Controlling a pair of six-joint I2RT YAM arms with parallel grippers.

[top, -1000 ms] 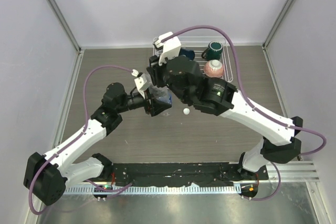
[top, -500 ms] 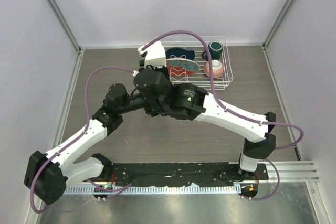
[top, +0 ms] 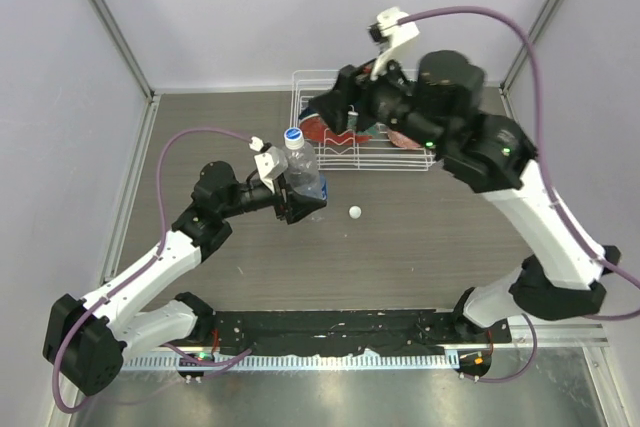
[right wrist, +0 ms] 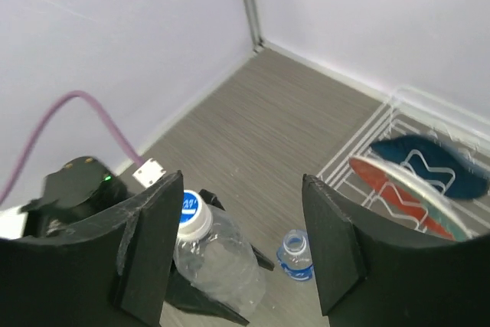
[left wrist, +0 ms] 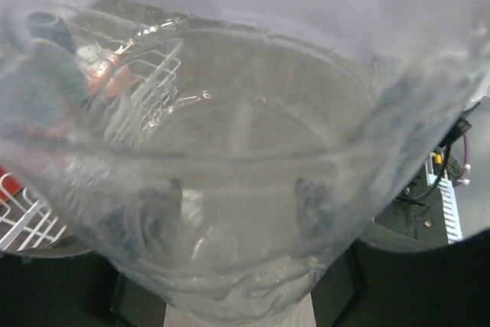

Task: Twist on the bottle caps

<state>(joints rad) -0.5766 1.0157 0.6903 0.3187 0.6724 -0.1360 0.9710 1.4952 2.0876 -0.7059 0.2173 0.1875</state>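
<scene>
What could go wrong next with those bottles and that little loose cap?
The loose cap is tiny and round; the open jaws of the right gripper might flick it away rather than pinch it. The uncapped bottle stands near the capped bottle, held tilted in the left gripper; a swing could topple it.

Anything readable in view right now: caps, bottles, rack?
Cap on the clear bottle: white marks on blue, too blurred to read.
Blue bottle label: too small to read.
Loose cap: no print visible.
No other text anywhere.
</scene>
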